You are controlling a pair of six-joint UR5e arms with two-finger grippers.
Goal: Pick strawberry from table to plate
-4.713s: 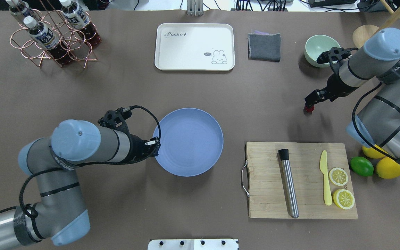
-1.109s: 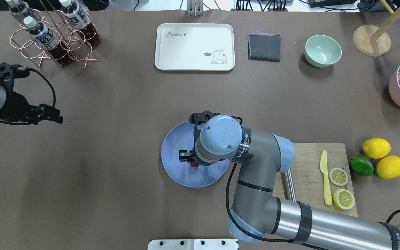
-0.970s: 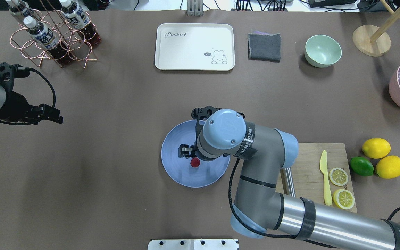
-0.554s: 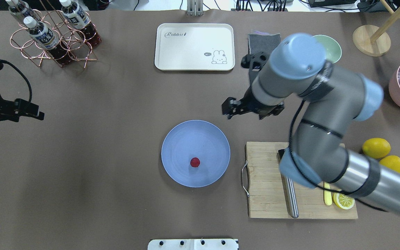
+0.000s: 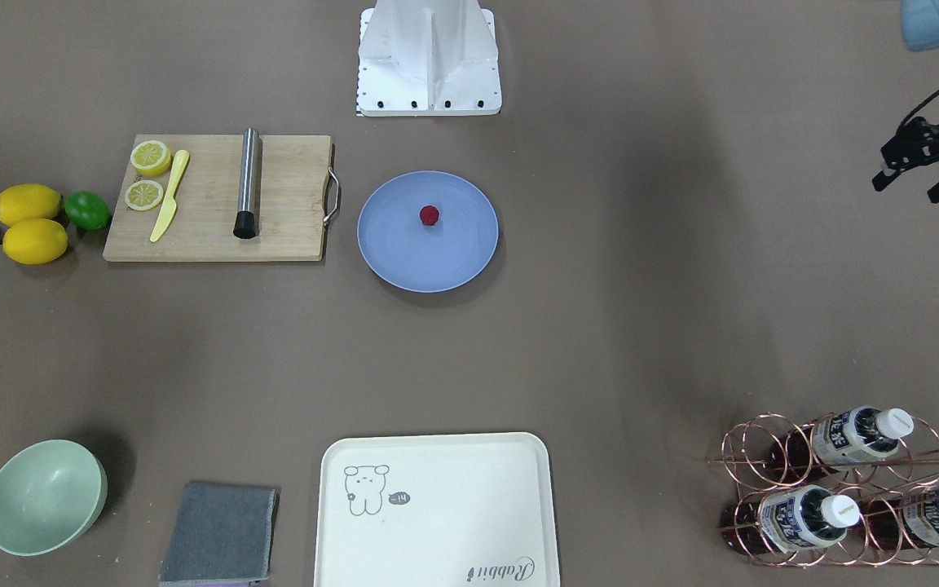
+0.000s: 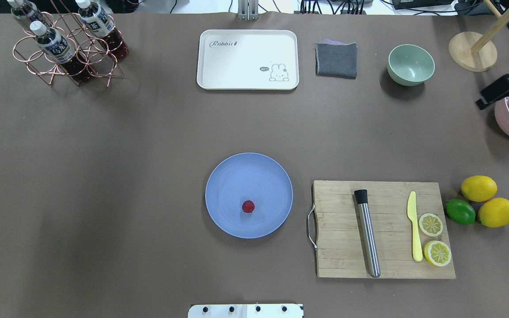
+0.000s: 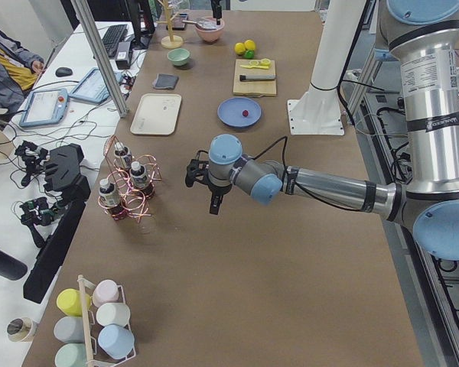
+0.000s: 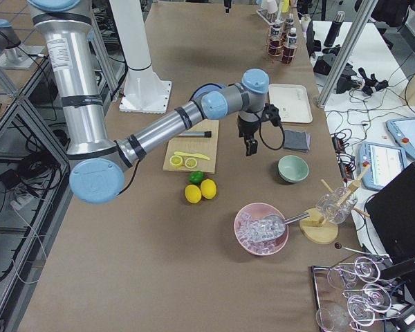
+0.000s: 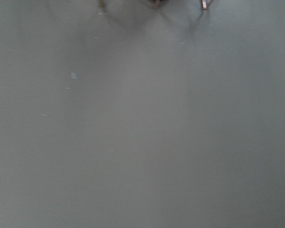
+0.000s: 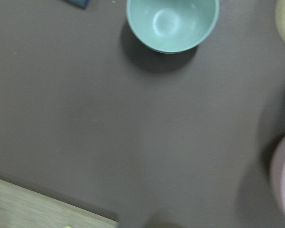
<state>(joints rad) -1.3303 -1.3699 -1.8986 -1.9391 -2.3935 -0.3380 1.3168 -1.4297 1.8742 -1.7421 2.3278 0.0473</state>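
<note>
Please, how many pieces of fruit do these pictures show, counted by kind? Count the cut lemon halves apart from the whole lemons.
Strawberry: 1
Whole lemons: 2
Lemon halves: 2
Lime: 1
Total: 6

Cutting board (image 6: 338, 229) with muddler (image 6: 367, 234), knife (image 6: 414, 229), lemon slices (image 6: 431, 224); cream tray (image 6: 237, 66); green bowl (image 6: 410, 64); grey cloth (image 6: 336, 59); bottle rack (image 6: 66, 48).

The strawberry (image 6: 248, 206) is dark red against a matte blue-grey plate (image 6: 228, 181). The desk (image 6: 126, 185) is plain brown-grey. The cutting board (image 6: 338, 221) shows pale wood grain; the knife (image 6: 414, 229) is yellow. Two lemons (image 6: 479, 188) are bright yellow, the lime (image 6: 460, 211) green. The cream tray (image 6: 245, 66) carries a line-drawn rabbit. The bowl (image 6: 411, 64) is pale green; the cloth (image 6: 336, 59) is grey, perhaps purple-edged.
</note>
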